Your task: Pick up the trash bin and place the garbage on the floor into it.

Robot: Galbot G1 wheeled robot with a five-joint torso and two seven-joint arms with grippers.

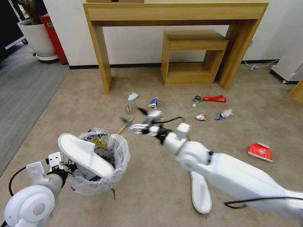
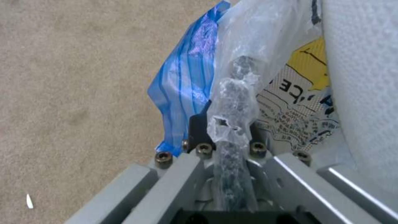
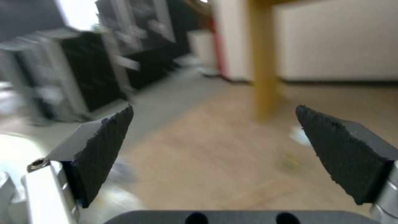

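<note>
Left gripper [image 2: 226,137], nearest the lens, is clamped on the rim of the trash bin [image 1: 94,164], crinkly see-thru bag bunched betw. its jaws; bin sits at the robot's left front w/ a white slipper [image 1: 83,154] sticking out of it. Right gripper [image 1: 139,121] hangs just beyond the bin, jaws wide apart, empty; pads [image 3: 104,149] are rough black wedges. Wooden stick [image 1: 125,125] lies on the floor [image 1: 151,195] just beside and below that gripper, long axis slanting toward the bin; right arm is clearly the nearer one. Yellow scrap [image 1: 129,109] and blue-white wrapper [image 1: 153,102] lie farther past the bin. Second slipper [image 1: 200,192], flat, soft, lies to the bin's right. Carpet is beige, short-pile.
</note>
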